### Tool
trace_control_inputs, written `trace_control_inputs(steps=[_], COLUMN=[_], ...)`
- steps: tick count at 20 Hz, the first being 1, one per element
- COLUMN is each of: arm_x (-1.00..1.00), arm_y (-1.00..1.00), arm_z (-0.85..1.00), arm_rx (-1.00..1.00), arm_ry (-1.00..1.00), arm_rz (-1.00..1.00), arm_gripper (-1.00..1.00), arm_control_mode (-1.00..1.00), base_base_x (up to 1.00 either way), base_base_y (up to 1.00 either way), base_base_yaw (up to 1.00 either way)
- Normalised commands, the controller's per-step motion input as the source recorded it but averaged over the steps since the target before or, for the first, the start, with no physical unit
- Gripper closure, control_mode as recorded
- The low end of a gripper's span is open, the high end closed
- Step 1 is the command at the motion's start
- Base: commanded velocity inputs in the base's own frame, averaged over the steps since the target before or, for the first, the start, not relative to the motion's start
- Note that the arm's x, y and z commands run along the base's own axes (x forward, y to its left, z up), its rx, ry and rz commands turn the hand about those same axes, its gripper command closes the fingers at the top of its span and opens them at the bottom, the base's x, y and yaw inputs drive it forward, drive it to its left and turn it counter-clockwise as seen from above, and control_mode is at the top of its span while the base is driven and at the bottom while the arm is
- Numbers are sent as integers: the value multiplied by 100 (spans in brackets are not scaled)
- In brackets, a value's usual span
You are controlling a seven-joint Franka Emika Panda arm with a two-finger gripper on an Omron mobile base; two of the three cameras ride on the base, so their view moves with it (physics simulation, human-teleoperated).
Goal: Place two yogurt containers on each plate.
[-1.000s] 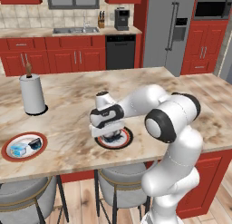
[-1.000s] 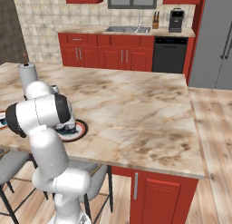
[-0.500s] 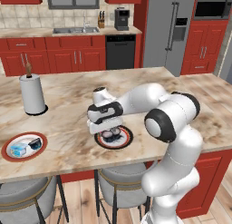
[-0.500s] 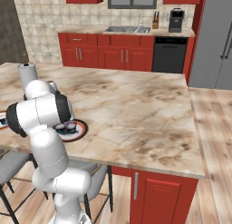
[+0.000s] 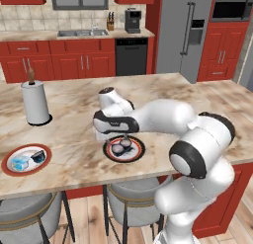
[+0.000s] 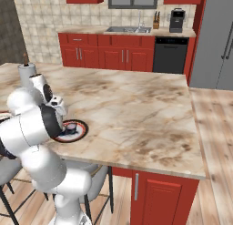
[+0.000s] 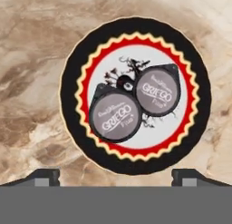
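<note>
Left to right on the marble bench (image 5: 74,119): orange-rimmed plate (image 5: 10,159) near the left front edge carries the light blue yogurt cup (image 5: 20,163) and a dark cup (image 5: 39,157) side by side; paper-towel roll (image 5: 34,102) stands upright behind it, well apart. Toward the middle sits the dark patterned plate (image 7: 72,73), with two grey-lidded yogurt cups (image 7: 115,115) lying inside its inner field, touching each other at the rims, lids up. The gripper (image 7: 115,177) hangs directly above this plate; its fingers (image 7: 43,177) are spread wide, one tip at either side of the hand view, holding nothing. Judgement: both plates appear to hold two cups, so the placing looks complete and the step in hand is the withdrawal. To do it well: lift straight up before any sideways swing, keep the fingers apart so no lid is caught, and clear the plate edge without nudging either cup.
</note>
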Motion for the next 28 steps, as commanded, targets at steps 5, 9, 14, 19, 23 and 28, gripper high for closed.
trace_control_inputs(steps=[5,9,14,19,23,28], arm_x=[-100,-100,-100,-92,0,-16], arm_y=[-32,-99,-100,-77,0,2], arm_z=[27,4,14,49,0,0], arm_rx=[5,32,30,26,0,-1], arm_ry=[-36,-30,-35,-32,0,-8], arm_rz=[1,0,2,4,0,0], arm_gripper=[-100,-100,-100,-100,-100,-100], arm_control_mode=[-100,-100,-100,-100,-100,-100], base_base_x=[0,0,0,0,0,0], base_base_y=[0,0,0,0,0,0], base_base_yaw=[0,0,0,0,0,0])
